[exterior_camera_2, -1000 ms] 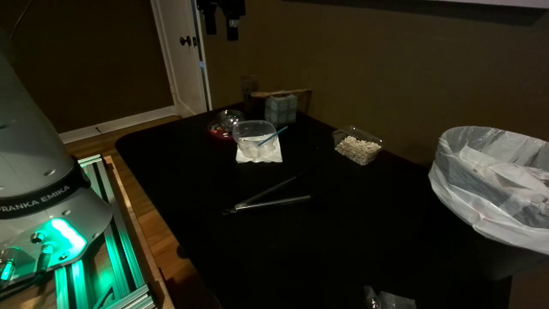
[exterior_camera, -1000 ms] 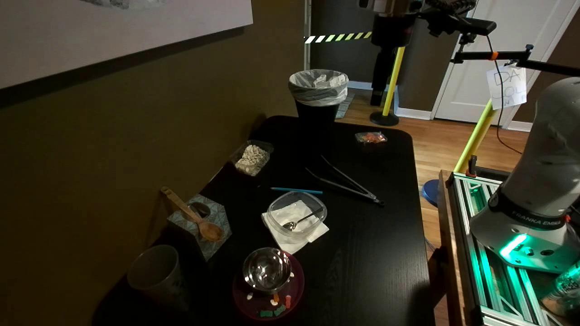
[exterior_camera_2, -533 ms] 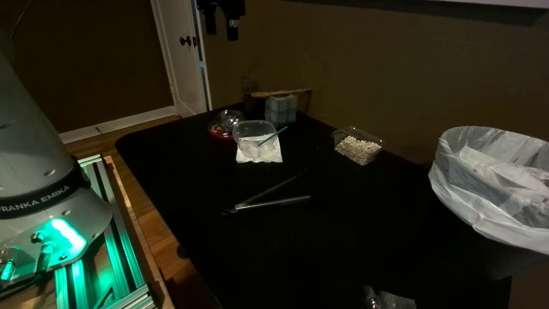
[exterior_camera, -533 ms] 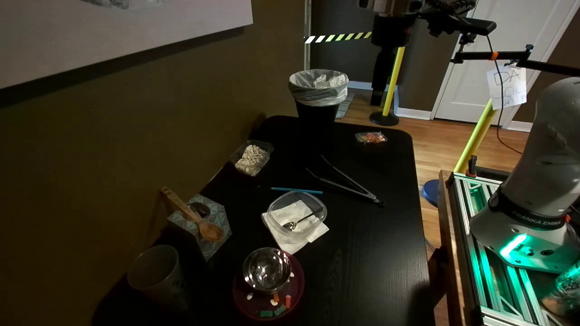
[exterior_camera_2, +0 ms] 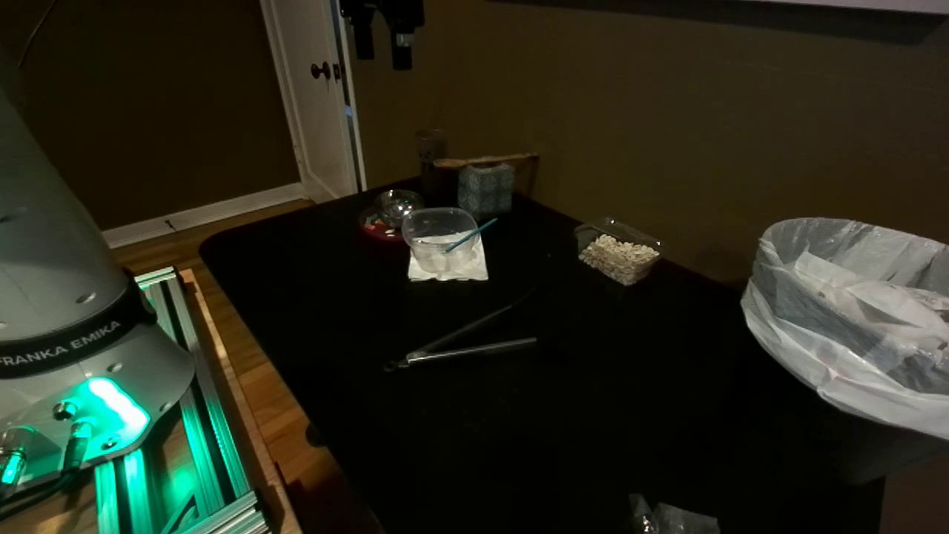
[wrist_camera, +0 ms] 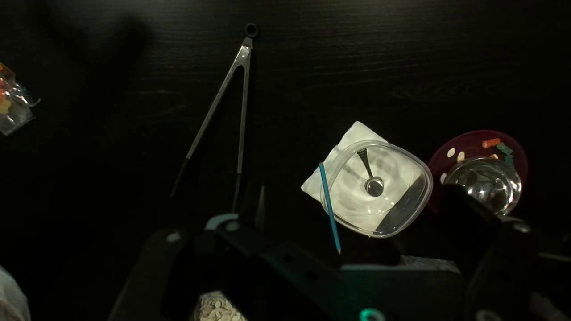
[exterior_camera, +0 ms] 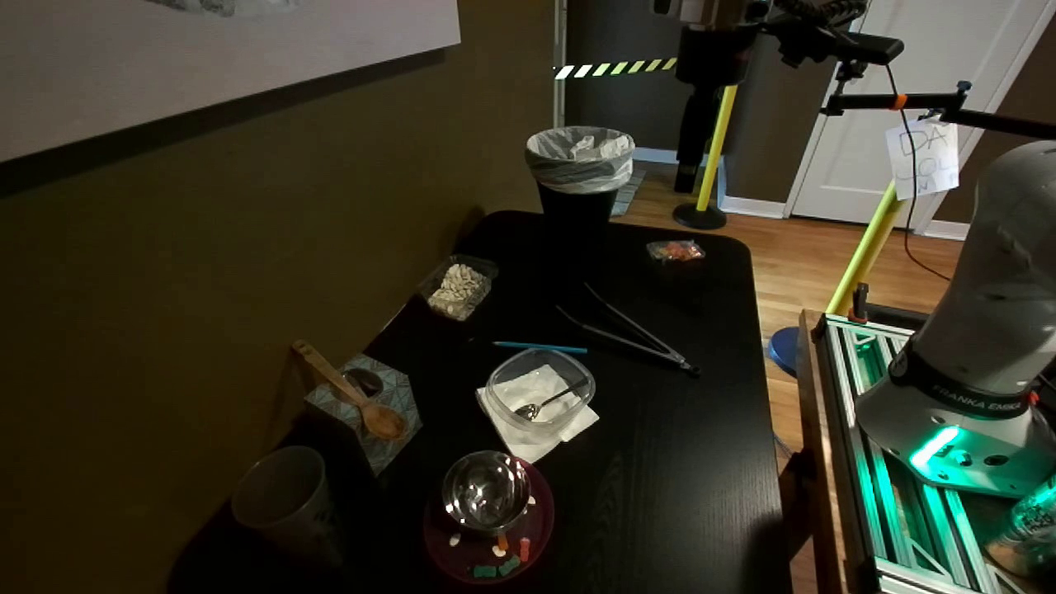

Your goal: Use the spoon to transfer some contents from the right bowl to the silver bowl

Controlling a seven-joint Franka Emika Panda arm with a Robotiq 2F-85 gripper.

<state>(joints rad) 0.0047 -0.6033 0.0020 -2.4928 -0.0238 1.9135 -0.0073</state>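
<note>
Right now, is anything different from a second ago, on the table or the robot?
Nothing has visibly changed: the gripper still hangs open, holding nothing. The metal spoon stays in the tub, the silver bowl on the red dish, the seeds where they were.

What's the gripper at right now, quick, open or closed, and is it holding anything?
Gripper: open, fingers apart, holding nothing.

There are two clear tubs (exterior_camera_2: 592,231), two spoons (wrist_camera: 374,186), one silver bowl (exterior_camera: 485,497) and one blue pencil (wrist_camera: 330,207).
</note>
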